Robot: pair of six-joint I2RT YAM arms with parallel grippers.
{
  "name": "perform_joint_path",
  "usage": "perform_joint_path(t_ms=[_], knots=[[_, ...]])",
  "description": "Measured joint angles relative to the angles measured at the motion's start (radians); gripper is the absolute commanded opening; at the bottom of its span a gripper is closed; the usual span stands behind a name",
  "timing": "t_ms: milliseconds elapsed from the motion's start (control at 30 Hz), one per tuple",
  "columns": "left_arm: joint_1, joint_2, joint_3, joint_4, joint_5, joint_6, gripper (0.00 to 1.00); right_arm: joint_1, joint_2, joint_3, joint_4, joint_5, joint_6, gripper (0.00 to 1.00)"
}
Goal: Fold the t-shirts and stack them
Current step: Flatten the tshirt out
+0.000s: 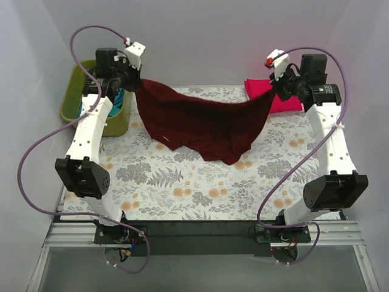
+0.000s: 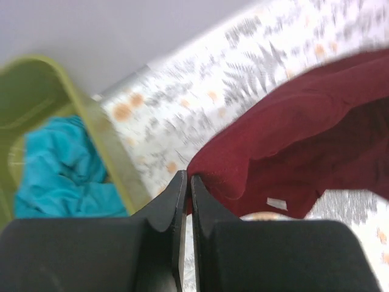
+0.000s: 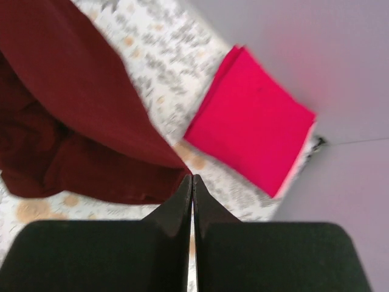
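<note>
A dark maroon t-shirt [image 1: 203, 121] hangs stretched between both arms above the table, its middle sagging down to the floral cover. My left gripper [image 1: 137, 84] is shut on its left corner; in the left wrist view the maroon cloth [image 2: 292, 140] is pinched at the fingertips of that gripper [image 2: 187, 177]. My right gripper [image 1: 275, 85] is shut on the right corner, and the cloth [image 3: 79, 103] runs away from its tips [image 3: 192, 177]. A folded pink-red t-shirt [image 1: 276, 97] [image 3: 252, 121] lies at the back right. A teal t-shirt [image 2: 61, 164] [image 1: 118, 97] lies crumpled in the green bin.
An olive-green bin [image 1: 76, 97] stands at the back left, on the floral table cover [image 1: 200, 188]. Pale walls close in the back and both sides. Purple cables loop beside each arm.
</note>
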Motion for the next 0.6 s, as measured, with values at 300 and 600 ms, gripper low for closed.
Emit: perform_joint_path(t_ms=[300, 600], knots=[[0.056, -0.085, 0.022, 0.206, -0.058, -0.148, 0.0, -0.05, -0.03, 0.137, 0.141, 0.024, 0.016, 0.01], [0.103, -0.151, 0.06, 0.343, -0.091, -0.224, 0.0, -0.096, -0.112, 0.145, 0.246, 0.029, 0.043, 0.01]])
